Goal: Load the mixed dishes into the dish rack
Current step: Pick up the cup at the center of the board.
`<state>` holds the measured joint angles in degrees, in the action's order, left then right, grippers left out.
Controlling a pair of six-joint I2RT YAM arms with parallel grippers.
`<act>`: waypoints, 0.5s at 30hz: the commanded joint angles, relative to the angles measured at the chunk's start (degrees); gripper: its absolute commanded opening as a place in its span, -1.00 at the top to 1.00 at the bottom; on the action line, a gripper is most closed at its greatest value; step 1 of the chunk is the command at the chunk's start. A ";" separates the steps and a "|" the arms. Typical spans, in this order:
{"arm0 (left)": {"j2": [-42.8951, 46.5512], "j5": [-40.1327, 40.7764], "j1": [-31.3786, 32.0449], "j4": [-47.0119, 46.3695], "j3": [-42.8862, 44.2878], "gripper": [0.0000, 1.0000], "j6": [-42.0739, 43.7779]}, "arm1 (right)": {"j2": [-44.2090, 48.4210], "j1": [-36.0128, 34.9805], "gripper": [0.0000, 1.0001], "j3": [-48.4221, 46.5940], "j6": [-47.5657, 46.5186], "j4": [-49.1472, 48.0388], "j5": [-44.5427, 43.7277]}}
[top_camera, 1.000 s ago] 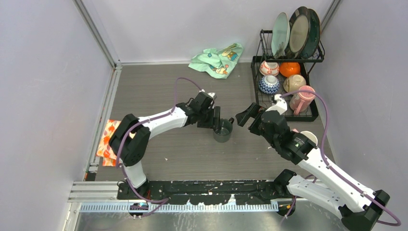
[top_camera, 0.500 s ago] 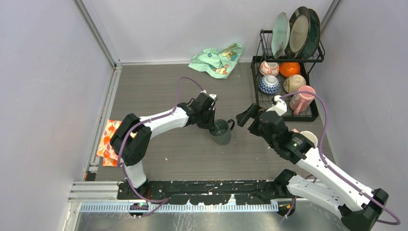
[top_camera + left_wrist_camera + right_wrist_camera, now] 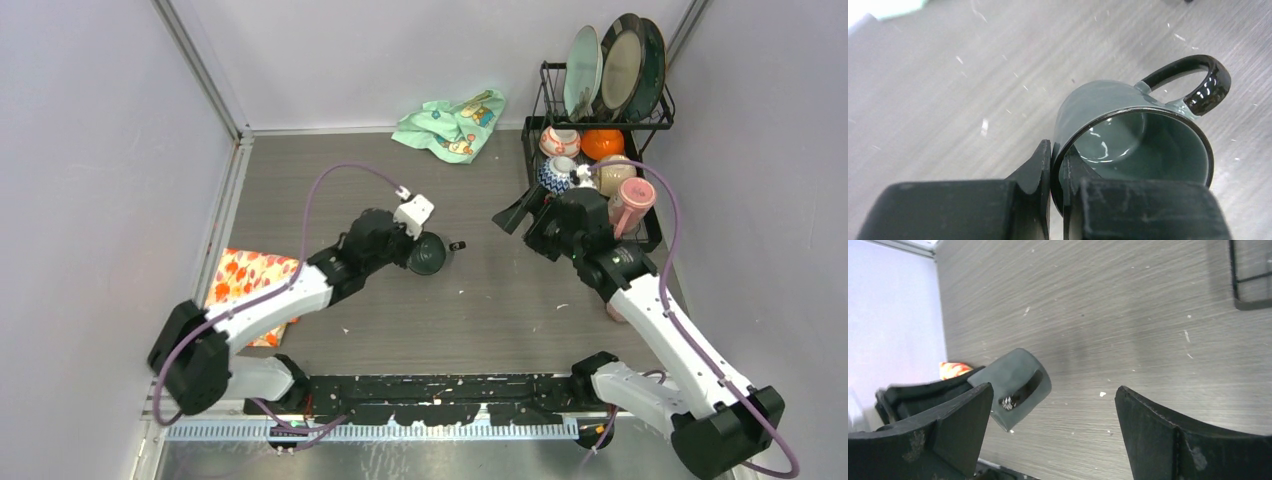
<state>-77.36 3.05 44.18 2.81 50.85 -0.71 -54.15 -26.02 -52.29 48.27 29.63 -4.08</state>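
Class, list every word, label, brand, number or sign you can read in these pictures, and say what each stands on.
None can be read.
The mint-green cloth carries cartoon prints; any lettering is too small to tell.
The dark green cup, seen close, shows no text.

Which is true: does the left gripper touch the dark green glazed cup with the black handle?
Touching. The left wrist view shows the left gripper shut on the dark green cup: its jaws pinch the rim wall with no gap.
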 commanded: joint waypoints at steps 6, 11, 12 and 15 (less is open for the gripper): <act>14.79 0.40 0.11 -35.46 -14.52 1.00 29.32 | -8.55 6.23 -0.55 -4.86 -0.91 -8.59 40.70; 16.86 -0.71 0.11 -41.12 -17.98 1.00 33.98 | -12.75 6.19 -0.15 -2.38 10.12 -18.56 55.12; 17.31 -1.53 0.11 -41.20 -18.27 1.00 34.52 | -13.51 6.22 -0.12 -1.96 11.32 -19.70 56.58; 18.21 -5.79 0.11 -39.85 -18.74 1.00 36.89 | -16.65 6.20 -0.11 -1.99 12.35 -19.15 59.78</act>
<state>-62.30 2.37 44.16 -26.04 31.46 30.85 -68.03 -19.86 -54.85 55.61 15.42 44.40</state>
